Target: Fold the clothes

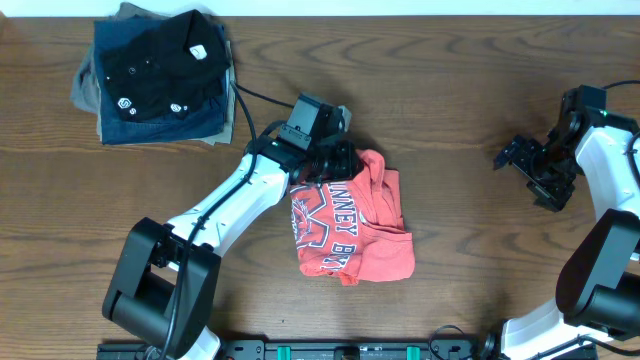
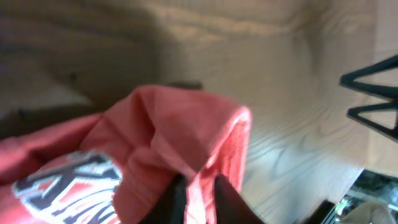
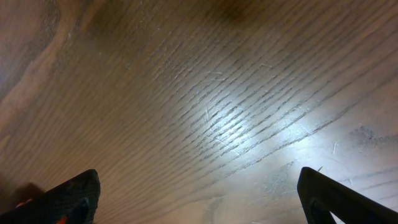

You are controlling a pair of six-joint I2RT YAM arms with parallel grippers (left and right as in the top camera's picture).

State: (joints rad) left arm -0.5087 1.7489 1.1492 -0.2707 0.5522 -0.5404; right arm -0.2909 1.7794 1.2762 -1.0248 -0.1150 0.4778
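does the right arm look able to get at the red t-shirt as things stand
Probably yes: only bare table lies between the right arm and the right edge of the red T-shirt. The left arm pinches only its top edge, leaving that side free.

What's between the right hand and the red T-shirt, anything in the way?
Nothing visible. Only bare table lies between the open right hand and the red T-shirt. The left hand pinches the shirt's far edge, off that line.
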